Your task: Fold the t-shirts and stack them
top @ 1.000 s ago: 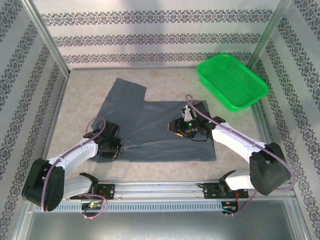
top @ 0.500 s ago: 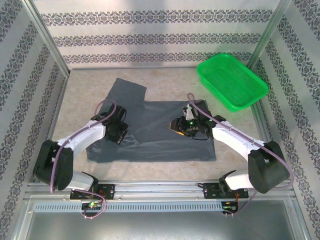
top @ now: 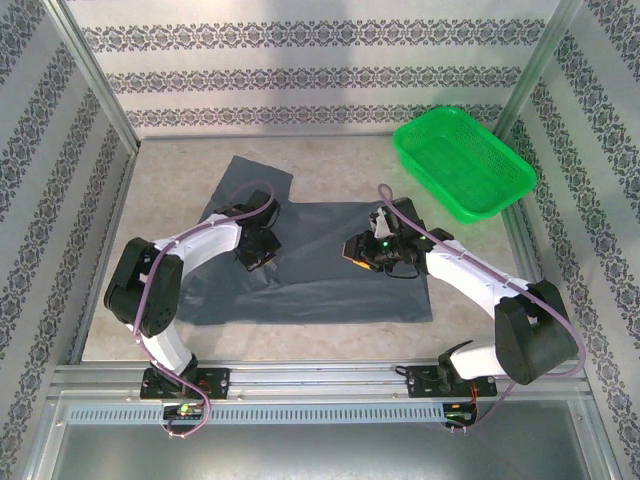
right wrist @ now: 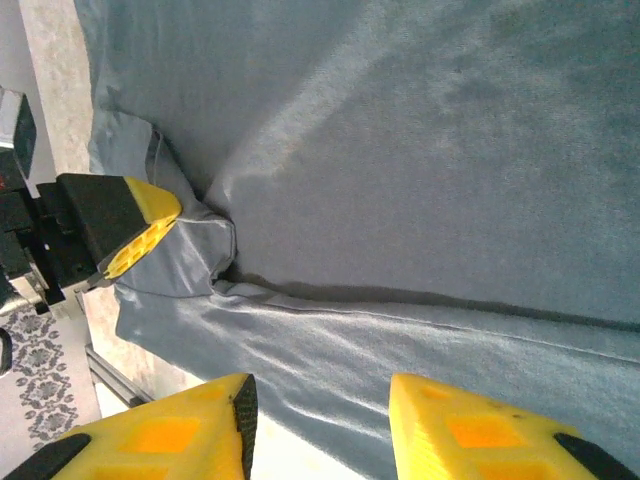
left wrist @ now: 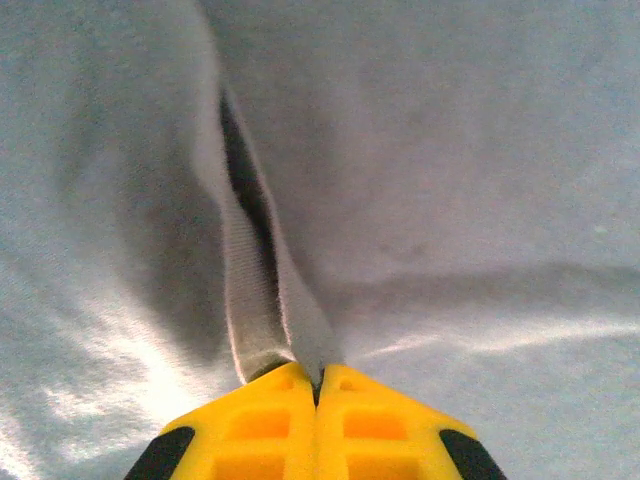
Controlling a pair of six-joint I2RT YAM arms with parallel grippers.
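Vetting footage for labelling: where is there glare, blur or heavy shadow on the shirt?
Left wrist: t-shirt soft-focus, glare lower left, dark shadow beside the fold pinched in the left gripper. Right wrist: sharper weave, blown-out patch between the fingers of the right gripper. Top external: even, crisp.

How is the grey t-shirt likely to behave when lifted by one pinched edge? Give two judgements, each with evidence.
Probably floppy: the t-shirt stands up in a soft ridge where the left gripper pinches it, with creases spreading around. Likely light for its size: one small pinch holds the fold up. It should drape and trail rather than keep its shape.
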